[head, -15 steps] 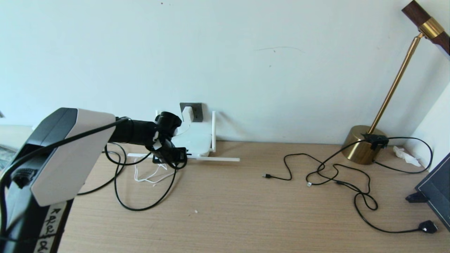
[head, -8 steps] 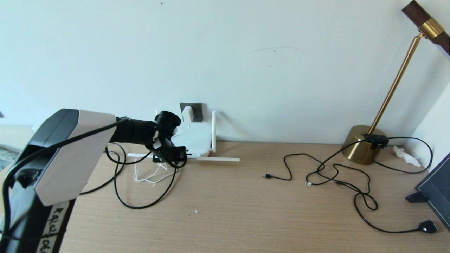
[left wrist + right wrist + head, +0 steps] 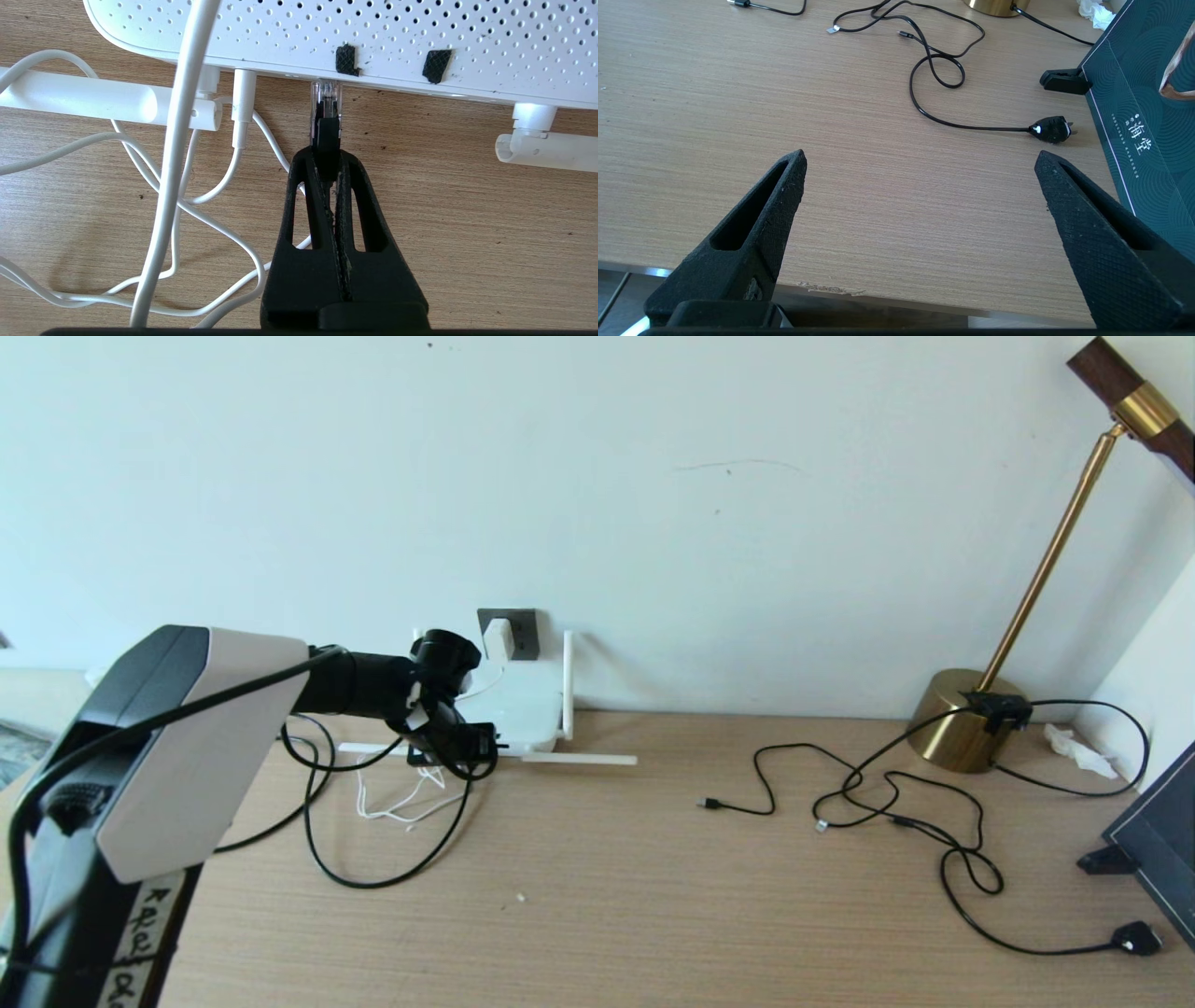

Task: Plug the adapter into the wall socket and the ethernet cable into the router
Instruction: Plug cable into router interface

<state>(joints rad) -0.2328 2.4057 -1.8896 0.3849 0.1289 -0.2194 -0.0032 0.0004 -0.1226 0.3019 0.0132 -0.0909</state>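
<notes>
The left end effector [image 3: 327, 175] is pinched tight on the black boot of the ethernet cable [image 3: 325, 135], whose clear plug tip sits at a slot in the near edge of the router [image 3: 373, 37]; how far the tip is in cannot be told. The router, a flat white perforated box, lies on the wooden tabletop [image 3: 653, 877] against the wall, directly below the wall socket [image 3: 509, 633]. In the head view the adapter [image 3: 498, 638] is seated in that dark grey plate, and its thin white cord [image 3: 177, 140] runs down in loose loops on the tabletop to a white plug in the router's edge, just beside the ethernet plug. 2 white antennas [image 3: 93, 98] lie flat along that edge, 1 on each side of the left end effector, and another stands upright at the router's right corner. The black cable loops back across the tabletop under the left arm. The right end effector [image 3: 920, 163] hangs above the tabletop's near edge, well apart from the router, its fingers spread wide and holding nothing. Thinner black cables [image 3: 887, 803] sprawl to the right near a brass lamp [image 3: 962, 728].
</notes>
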